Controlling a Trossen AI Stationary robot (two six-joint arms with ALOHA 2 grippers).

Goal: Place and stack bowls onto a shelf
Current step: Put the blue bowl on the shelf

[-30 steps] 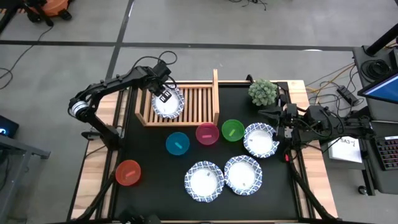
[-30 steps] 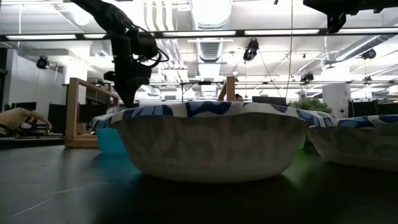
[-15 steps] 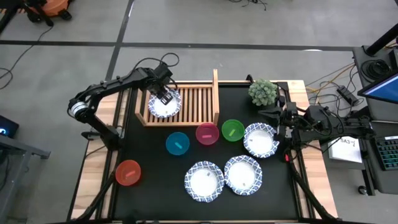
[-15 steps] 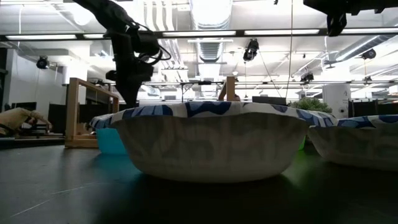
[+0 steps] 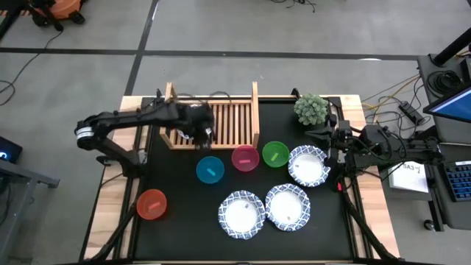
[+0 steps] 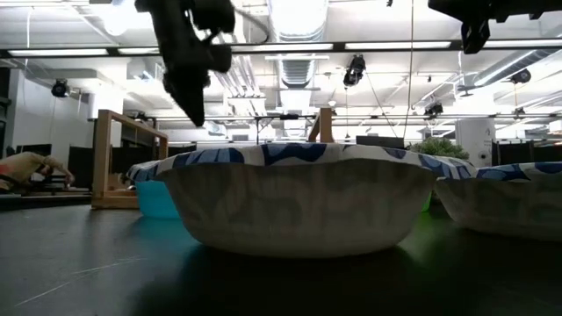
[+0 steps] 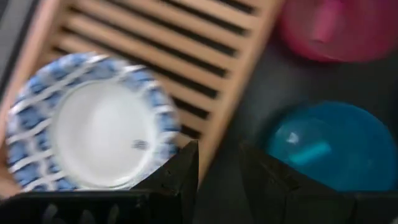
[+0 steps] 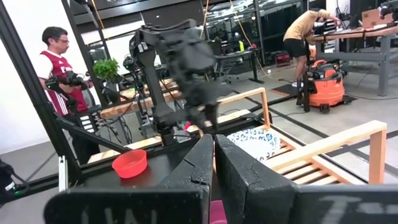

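- Hanging over the near edge of the shelf (image 5: 221, 121), the left end effector (image 5: 203, 136) has its two fingers a little apart with nothing between them; the left wrist view shows a narrow gap between the dark tips.
- One white bowl with a blue patterned rim (image 7: 93, 127) lies on the slats at the shelf's left end (from overhead the arm covers most of it).
- The blue bowl (image 5: 210, 170) sits on the dark surface (image 5: 184, 221) just in front of the shelf, close below that end effector.
- The pink bowl (image 5: 245, 158) is just beside the blue one, touching the shelf's front rail or nearly so; I cannot tell which.
- The green bowl (image 5: 275, 154) stands next to the pink one.
- The red bowl (image 5: 151, 205) is well apart from the rest, near the front left corner.
- Three more white patterned bowls rest on the surface: one (image 5: 307, 165) by the right edge, and two (image 5: 241, 214) (image 5: 287, 207) side by side nearer the front.
- The right end effector (image 5: 328, 151) waits at the right edge beside that white bowl, its fingers pressed together, as the right wrist view shows.
- A small green plant (image 5: 311, 110) stands at the far right corner.
- Two people (image 8: 59, 68) (image 8: 308, 31) are in the room beyond.
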